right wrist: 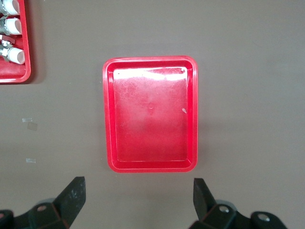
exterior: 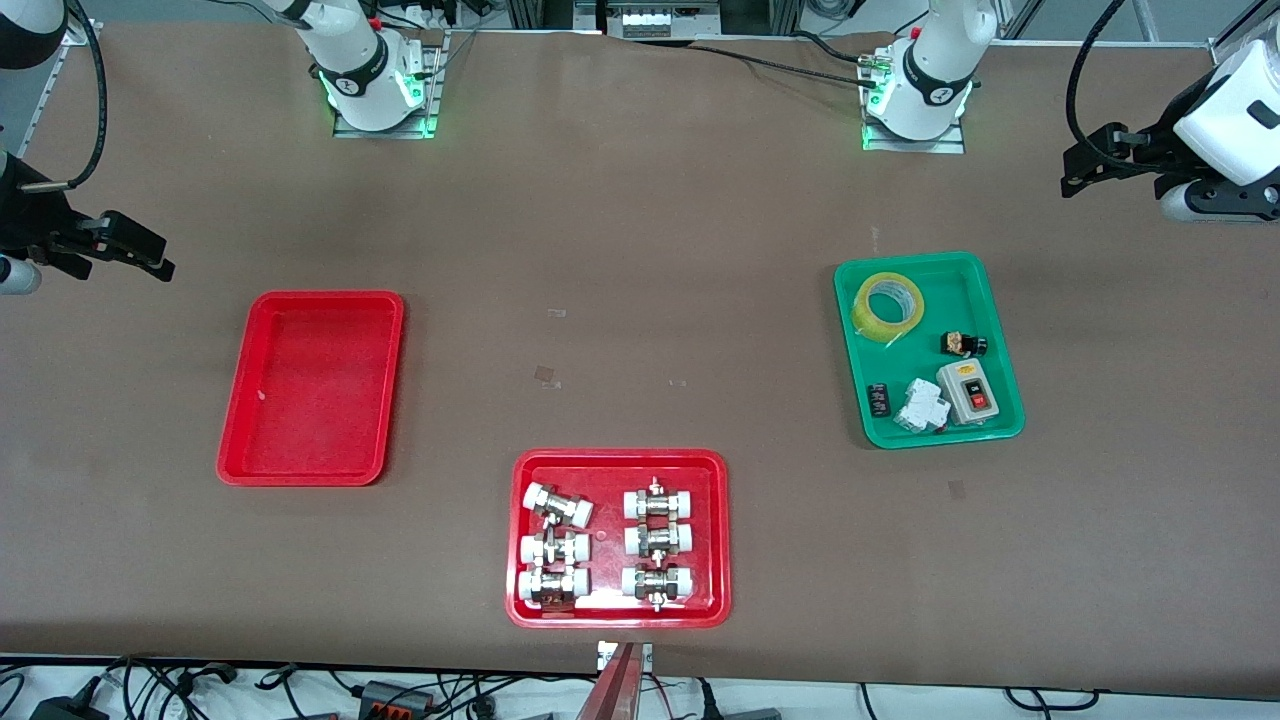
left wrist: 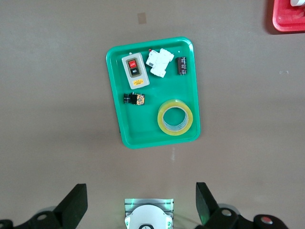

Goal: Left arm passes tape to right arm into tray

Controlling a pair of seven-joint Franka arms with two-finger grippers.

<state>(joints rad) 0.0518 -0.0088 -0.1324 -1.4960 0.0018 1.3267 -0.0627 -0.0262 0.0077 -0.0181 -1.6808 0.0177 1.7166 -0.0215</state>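
Observation:
The tape (exterior: 888, 306) lies flat in the green tray (exterior: 990, 300), in the corner nearest the arm bases. It also shows in the left wrist view (left wrist: 175, 118). My left gripper (exterior: 1085, 160) is open and empty, high over bare table at the left arm's end, beside the green tray; its fingers (left wrist: 74, 202) stand wide apart. The red tray (exterior: 320, 400) sits empty toward the right arm's end and shows in the middle of the right wrist view (right wrist: 149, 114). My right gripper (exterior: 150, 255) is open and empty, high over bare table beside the red tray.
The green tray also holds a grey switch box (exterior: 968, 392), a white breaker (exterior: 922, 405) and small black parts. A second red tray (exterior: 618, 460) with several white-capped metal fittings sits near the front camera's edge. The arm bases (exterior: 375, 90) (exterior: 920, 95) stand along the table's edge.

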